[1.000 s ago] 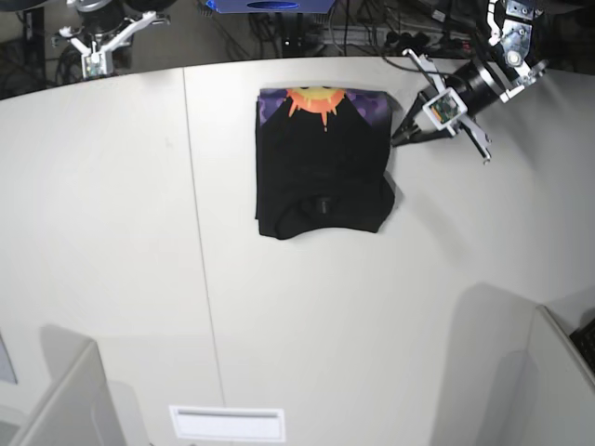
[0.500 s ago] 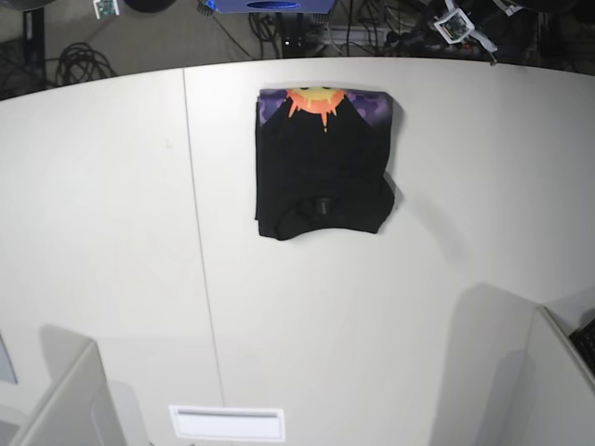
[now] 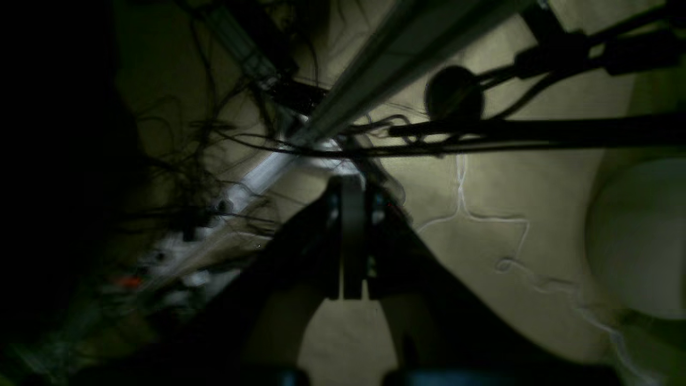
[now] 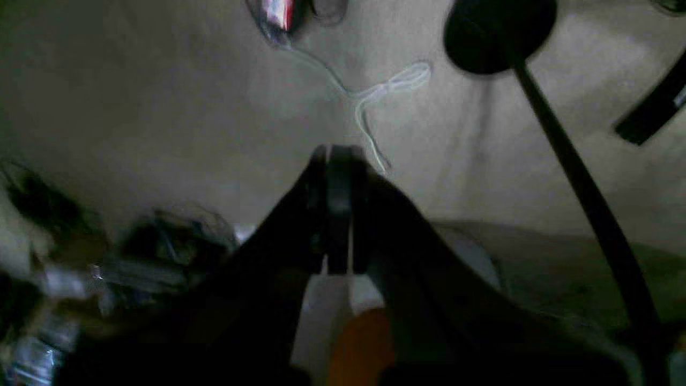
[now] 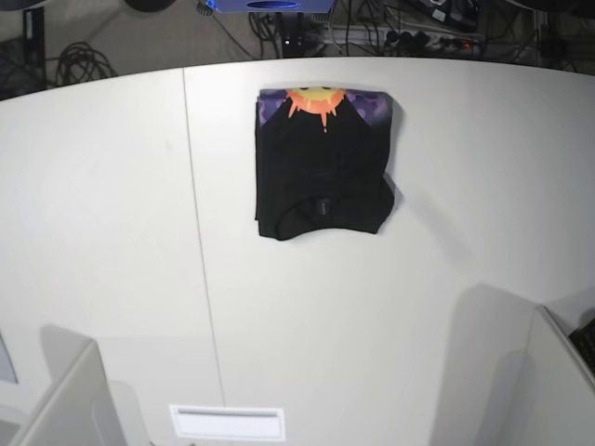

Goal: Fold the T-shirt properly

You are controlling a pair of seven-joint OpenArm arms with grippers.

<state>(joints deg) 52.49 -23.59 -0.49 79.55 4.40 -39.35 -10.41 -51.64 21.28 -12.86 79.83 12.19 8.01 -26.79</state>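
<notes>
Overhead, in the base view, the T-shirt (image 5: 321,167) lies on the white tabletop (image 5: 112,232), folded into a compact, roughly rectangular bundle near the far edge. Most of what shows is black; along its far side runs a strip of print, with an orange and yellow sun shape in the middle and purple patches at both corners. The neckline curves across the near side, with a small label visible inside it. On the right of this view, a bit of cloth bulges out past the otherwise fairly straight side. A thin seam runs down the tabletop to the left of the bundle, and a white rectangular piece (image 5: 228,424) sits at the near side. Beyond the far edge are tangled dark cables (image 5: 84,65) and a blue part (image 5: 272,5).

In the left wrist view, which is dark, the left pincer (image 3: 351,198) has its fingers brought together, with nothing between them. Behind it are loose cables, a pale slanting beam (image 3: 386,69) and a thin white cord (image 3: 493,219) on a dull floor.

In the right wrist view, the right pincer (image 4: 343,161) is likewise closed and empty. Past it show a looped white cord (image 4: 396,83), a round dark base (image 4: 498,35) with a long rod, and a blurred orange object (image 4: 364,346) low down.
</notes>
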